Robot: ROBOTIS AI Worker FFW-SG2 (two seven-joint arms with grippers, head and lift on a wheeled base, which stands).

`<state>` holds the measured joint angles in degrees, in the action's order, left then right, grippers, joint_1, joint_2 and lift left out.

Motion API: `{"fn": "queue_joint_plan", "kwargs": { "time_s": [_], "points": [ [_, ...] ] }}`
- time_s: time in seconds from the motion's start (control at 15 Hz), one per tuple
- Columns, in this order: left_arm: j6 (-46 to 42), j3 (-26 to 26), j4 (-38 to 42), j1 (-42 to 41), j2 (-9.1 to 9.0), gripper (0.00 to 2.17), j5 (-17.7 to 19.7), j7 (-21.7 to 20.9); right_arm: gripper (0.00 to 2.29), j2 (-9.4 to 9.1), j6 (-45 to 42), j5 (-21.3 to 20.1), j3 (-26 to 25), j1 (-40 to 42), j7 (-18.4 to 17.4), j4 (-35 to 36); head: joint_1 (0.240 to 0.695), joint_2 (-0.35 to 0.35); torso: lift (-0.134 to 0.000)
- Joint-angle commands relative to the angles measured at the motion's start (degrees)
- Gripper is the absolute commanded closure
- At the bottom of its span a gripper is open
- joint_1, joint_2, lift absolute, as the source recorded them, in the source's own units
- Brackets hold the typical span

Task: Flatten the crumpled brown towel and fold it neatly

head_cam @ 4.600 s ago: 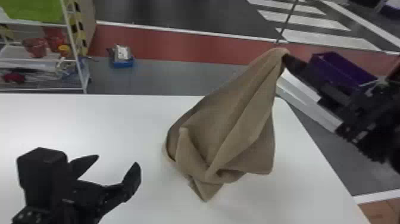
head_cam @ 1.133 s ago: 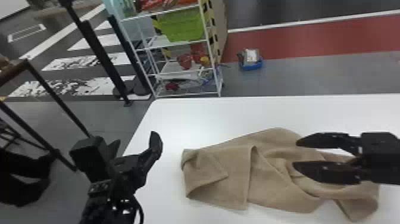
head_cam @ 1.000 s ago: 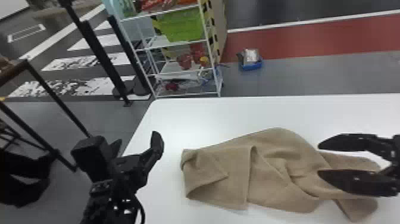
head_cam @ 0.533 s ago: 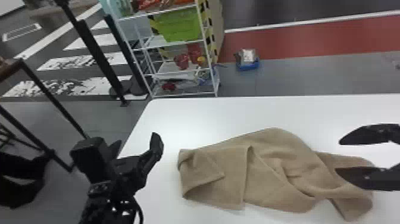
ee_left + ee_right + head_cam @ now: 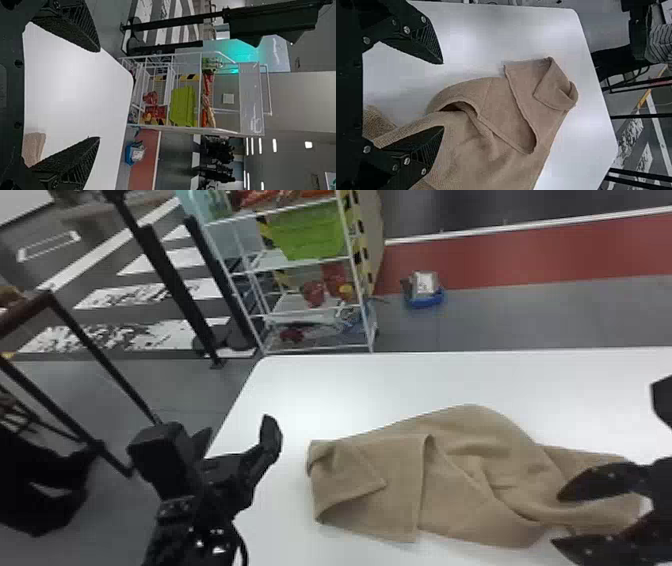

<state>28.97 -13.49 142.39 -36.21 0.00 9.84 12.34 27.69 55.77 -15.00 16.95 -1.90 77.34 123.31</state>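
Observation:
The brown towel lies rumpled across the white table, its left end folded over in a small flap and its right part wrinkled. My right gripper is open over the towel's right end. My left gripper stands open at the table's left edge, apart from the towel. In the left wrist view, my left gripper has spread fingers, with a bit of the towel near the lower one. In the right wrist view, my right gripper holds nothing, and the towel spreads beyond and beneath its lower finger.
The white table has its left edge beside my left arm. Behind it on the floor stand a wire rack with a green bin and a small blue container. Dark posts rise at the left.
Earlier my right gripper held the towel's corner raised; the towel now lies on the table, let go. The head view has swung left. Lately the right gripper has shifted rightward and nearer the front.

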Motion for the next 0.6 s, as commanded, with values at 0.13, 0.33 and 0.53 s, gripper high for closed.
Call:
{"fn": "queue_joint_plan", "kwargs": {
  "time_s": [0.13, 0.33, 0.53],
  "points": [
    [0.00, 0.13, -0.09, 0.00, -0.15, 0.09, 0.00, -0.03, 0.44, -1.67, -0.79, -3.72, 4.50, -0.91, 0.98, -4.31, 0.695, 0.350, -0.124],
    [0.00, -0.14, -0.27, 0.00, -0.15, 0.09, 0.00, -0.03, 0.44, -2.73, -1.49, -3.98, 6.25, -2.40, 0.98, -7.30, 0.695, 0.350, -0.124],
    [0.00, 0.04, -0.18, 0.00, -0.15, 0.09, 0.00, -0.03, 0.77, -3.61, -3.60, -1.26, 5.82, -2.40, 0.98, -7.56, 0.695, 0.350, -0.124]
  ]
}}
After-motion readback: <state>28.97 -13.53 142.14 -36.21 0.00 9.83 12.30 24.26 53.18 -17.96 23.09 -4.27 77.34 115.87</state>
